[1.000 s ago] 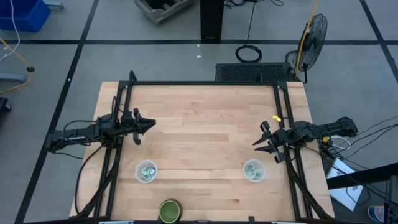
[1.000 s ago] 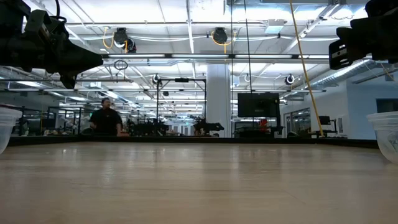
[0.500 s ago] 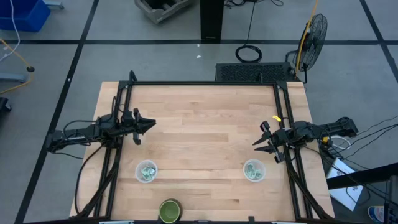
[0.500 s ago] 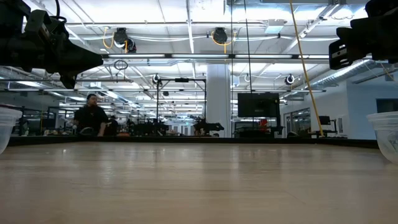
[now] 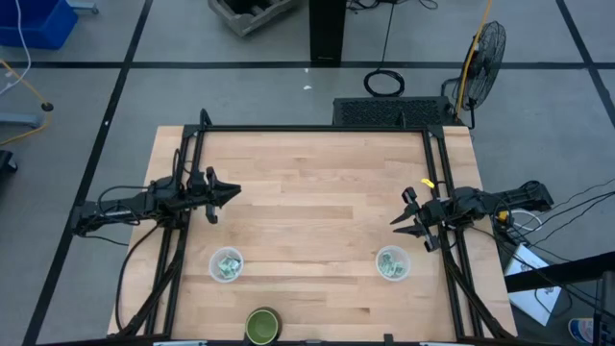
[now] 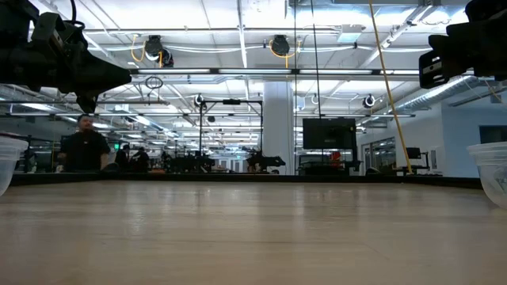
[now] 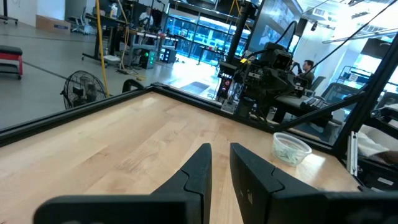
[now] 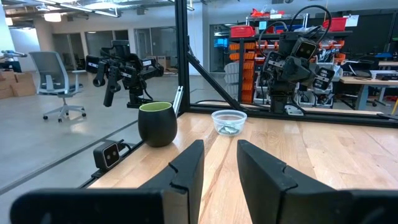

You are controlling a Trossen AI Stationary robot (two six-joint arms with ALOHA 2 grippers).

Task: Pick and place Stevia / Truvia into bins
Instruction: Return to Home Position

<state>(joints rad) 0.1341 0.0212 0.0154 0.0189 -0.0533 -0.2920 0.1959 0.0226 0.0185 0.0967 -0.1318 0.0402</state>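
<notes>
A: High view?
B: The left gripper [image 5: 231, 194] hung over the table [image 5: 317, 183] at its left side, the right gripper [image 5: 397, 222] at its right; packets [image 5: 228, 267] lay in the left cup [image 5: 227, 265] and the right cup [image 5: 391, 263]
A: Low view?
B: A cup showed at each edge
A: Wrist views?
B: Both pairs of fingers [image 7: 199, 167] stood slightly apart, gripping nothing

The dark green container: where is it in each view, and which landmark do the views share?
High view: dark green container at the table's lower edge, right of the left clear cup.
Low view: not in it.
Left wrist view: not in it.
Right wrist view: at the table edge, beside that cup.
Shared landmark: the left clear cup.
</notes>
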